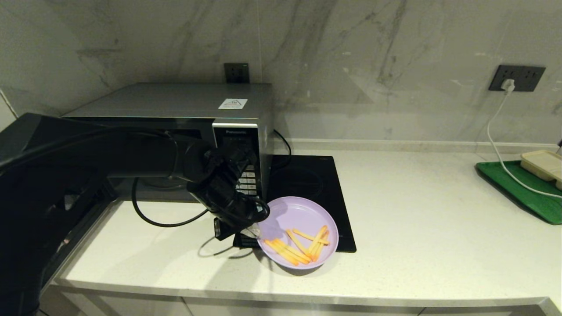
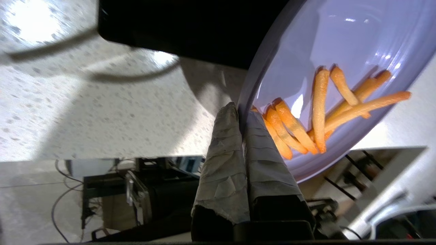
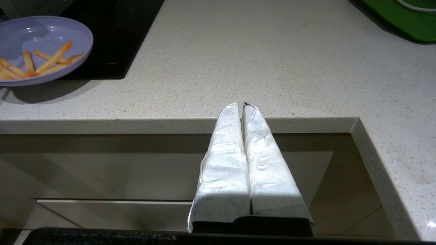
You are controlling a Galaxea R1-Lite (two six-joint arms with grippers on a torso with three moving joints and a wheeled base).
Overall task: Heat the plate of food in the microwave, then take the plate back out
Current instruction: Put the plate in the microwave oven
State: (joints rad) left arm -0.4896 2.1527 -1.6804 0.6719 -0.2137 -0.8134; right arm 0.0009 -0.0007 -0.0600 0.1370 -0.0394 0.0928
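Where the left arm reaches in from the left edge of the head view, the left gripper (image 1: 253,230) is seen at the lower centre of the frame, clamped on the near-left rim of the plate of food (image 1: 303,219). In the left wrist view the two taped fingers (image 2: 224,149) are pressed together with the lilac rim pinched between them. The plate is tilted, its lower edge toward the counter's front; the orange-yellow fries (image 1: 297,246) are gathered in the lower part of the dish. The plate sits low over the countertop (image 1: 421,219), overlapping the front left corner of the black induction hob (image 1: 307,177); whether its underside touches the surface cannot be told.

The microwave (image 1: 175,109) is found in the upper left of the head view, behind the arm, its button panel (image 1: 246,182) just above the gripper. Its door is largely hidden by the arm, so its position cannot be judged.

In the right wrist view the right gripper (image 3: 243,109) is recorded at mid-frame, fingers closed on each other with nothing between, hanging before the counter's front edge, well apart from the plate at that frame's upper left. A green tray (image 1: 522,191) carrying a beige tray (image 1: 544,163) lies at the right edge of the head view
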